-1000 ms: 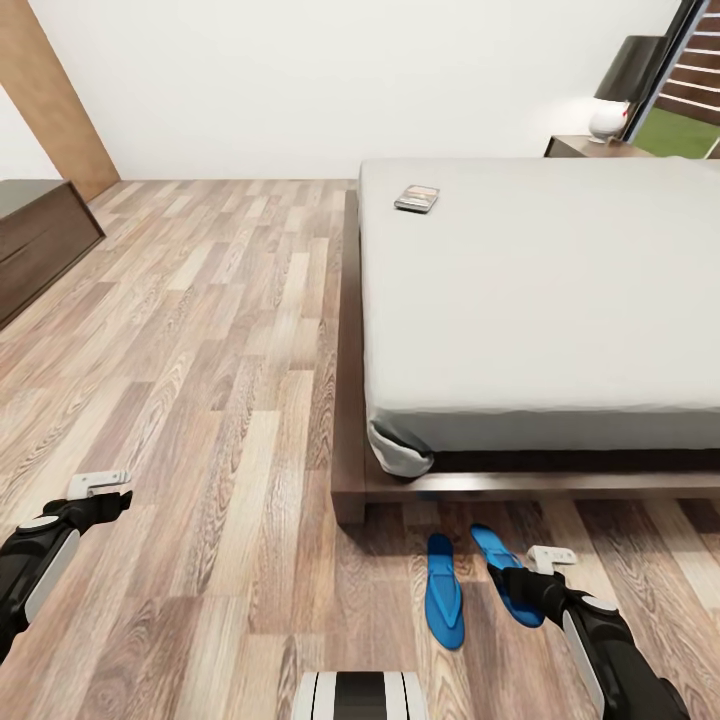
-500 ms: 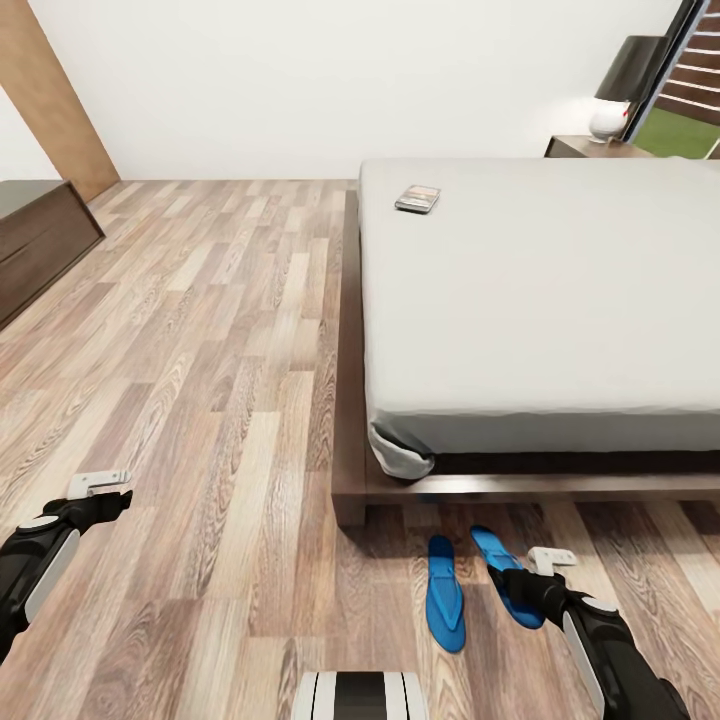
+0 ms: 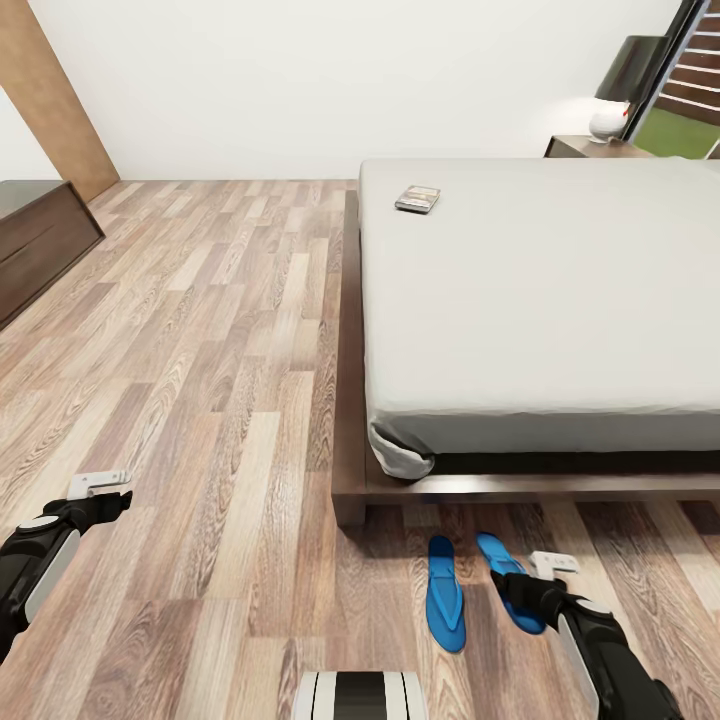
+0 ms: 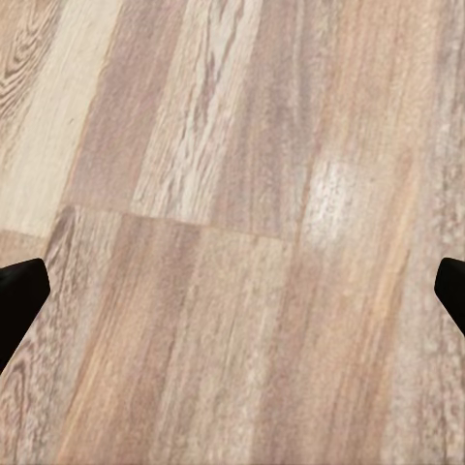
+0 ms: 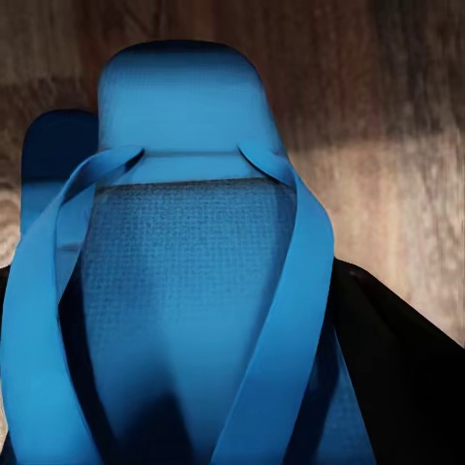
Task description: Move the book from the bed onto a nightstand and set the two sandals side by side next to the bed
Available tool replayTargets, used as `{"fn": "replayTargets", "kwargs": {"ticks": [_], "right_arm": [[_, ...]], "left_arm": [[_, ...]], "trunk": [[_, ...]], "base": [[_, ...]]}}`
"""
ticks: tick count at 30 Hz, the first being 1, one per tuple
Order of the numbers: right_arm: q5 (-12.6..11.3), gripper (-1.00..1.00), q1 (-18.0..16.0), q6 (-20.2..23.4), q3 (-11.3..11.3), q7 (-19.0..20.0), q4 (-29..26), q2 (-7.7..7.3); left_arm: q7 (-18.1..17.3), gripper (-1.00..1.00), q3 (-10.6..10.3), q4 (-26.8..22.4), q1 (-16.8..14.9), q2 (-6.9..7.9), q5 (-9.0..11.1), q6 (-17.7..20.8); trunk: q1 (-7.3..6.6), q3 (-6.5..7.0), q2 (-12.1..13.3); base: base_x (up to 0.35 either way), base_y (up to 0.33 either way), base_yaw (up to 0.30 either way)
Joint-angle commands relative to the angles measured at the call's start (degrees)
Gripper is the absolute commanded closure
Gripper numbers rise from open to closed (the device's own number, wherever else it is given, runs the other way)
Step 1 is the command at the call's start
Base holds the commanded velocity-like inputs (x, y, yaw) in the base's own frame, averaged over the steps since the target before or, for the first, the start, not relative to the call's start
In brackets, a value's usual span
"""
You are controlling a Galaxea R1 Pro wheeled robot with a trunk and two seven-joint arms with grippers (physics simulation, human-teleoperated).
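Working the sandals: we judge this step close to done, with the book left to move.
Book (image 3: 417,198): lies on the bed (image 3: 540,290), far side from us, near the foot end.
Sandals: left one (image 3: 444,592) flat on the floor (image 3: 200,400) by the bed's foot; right one (image 3: 508,585) just beside it, roughly parallel.
Right gripper (image 3: 530,595): we see its dark fingers flanking the right sandal (image 5: 184,291), apparently gripping it.
Left gripper (image 3: 100,495): spread wide over bare planks, carrying nothing.
Nightstand (image 3: 590,147): waits beyond the bed.
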Motion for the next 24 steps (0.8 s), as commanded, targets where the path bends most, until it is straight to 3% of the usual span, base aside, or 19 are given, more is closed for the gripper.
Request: {"fn": "replayTargets", "kwargs": {"ticks": [1, 13, 24], "right_arm": [[0.41, 1.0, -0.13, 0.27, -0.09, 0.28, -0.05, 0.1], [0.65, 1.0, -1.57, 0.25, 1.45, -0.32, 0.37, 1.42], [0.73, 1.0, -1.99, 0.25, 1.55, -0.34, 2.47, 1.55]], "left_arm": [[0.37, -1.0, -0.06, -0.1, 0.0, 0.02, 0.61, 0.28], [0.39, -1.0, -0.06, -0.1, 0.0, 0.02, 0.61, 0.15], [0.45, -1.0, -0.06, -0.1, 0.0, 0.02, 0.61, 0.06]], "trunk": [[-0.01, -0.04, -0.02], [-0.01, -0.04, -0.02], [-0.01, -0.04, -0.02]], "base": [[0.0, 0.0, 0.0], [0.052, 0.033, 0.0], [0.011, 0.006, 0.0]]}}
